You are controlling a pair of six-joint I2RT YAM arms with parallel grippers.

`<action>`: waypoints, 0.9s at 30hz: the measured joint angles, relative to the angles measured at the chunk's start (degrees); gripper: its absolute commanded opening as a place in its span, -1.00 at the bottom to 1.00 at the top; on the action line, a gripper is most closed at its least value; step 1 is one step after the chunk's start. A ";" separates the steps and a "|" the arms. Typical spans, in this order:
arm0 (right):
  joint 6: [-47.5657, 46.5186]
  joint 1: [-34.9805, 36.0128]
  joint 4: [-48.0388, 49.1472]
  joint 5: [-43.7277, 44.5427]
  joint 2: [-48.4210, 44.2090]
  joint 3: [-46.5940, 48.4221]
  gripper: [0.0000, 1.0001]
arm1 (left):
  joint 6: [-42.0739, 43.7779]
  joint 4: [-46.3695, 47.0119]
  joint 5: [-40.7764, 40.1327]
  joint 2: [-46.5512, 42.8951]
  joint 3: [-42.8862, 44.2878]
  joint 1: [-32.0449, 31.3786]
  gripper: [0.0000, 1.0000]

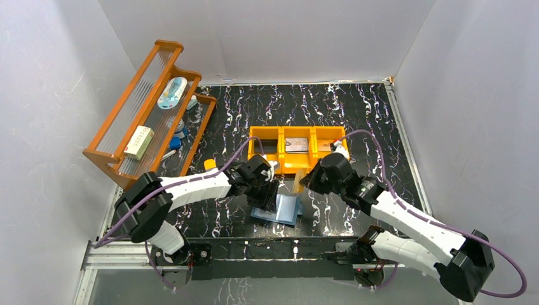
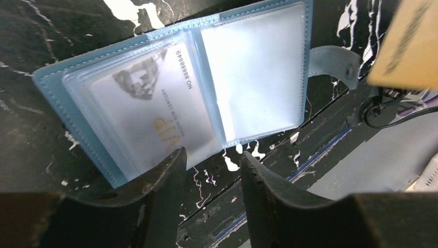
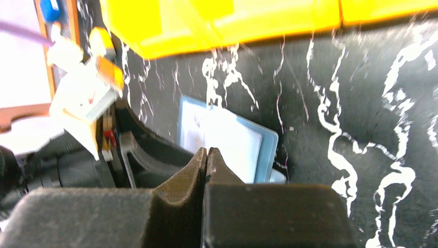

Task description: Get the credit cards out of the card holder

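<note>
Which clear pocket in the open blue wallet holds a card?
The clear plastic pocket farthest from the closing tab: a pale VIP card shows through it. The pocket beside the tab looks empty.

Robotics laboratory test cell: plain white panel walls (image 1: 273, 38) enclose a black marbled tabletop (image 1: 375, 121) edged by aluminium framing (image 1: 114, 257)

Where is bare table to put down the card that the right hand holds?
Bare table lies behind the yellow bin up to the back wall, and right of the bin. Crowded: around the card holder, between left hand and right hand.
</note>
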 measured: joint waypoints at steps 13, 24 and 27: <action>-14.86 -8.96 -7.56 4.50 17.73 18.05 -1.00 | 2.51 -11.13 -11.96 -16.00 2.64 6.84 0.59; -24.68 -11.74 -7.17 0.20 36.22 32.22 -1.00 | 8.92 -15.61 -19.02 -25.05 -4.42 19.63 0.87; -26.38 -11.82 -7.17 -1.22 39.91 35.50 -1.00 | 10.36 -15.65 -21.14 -28.59 -5.88 19.63 0.94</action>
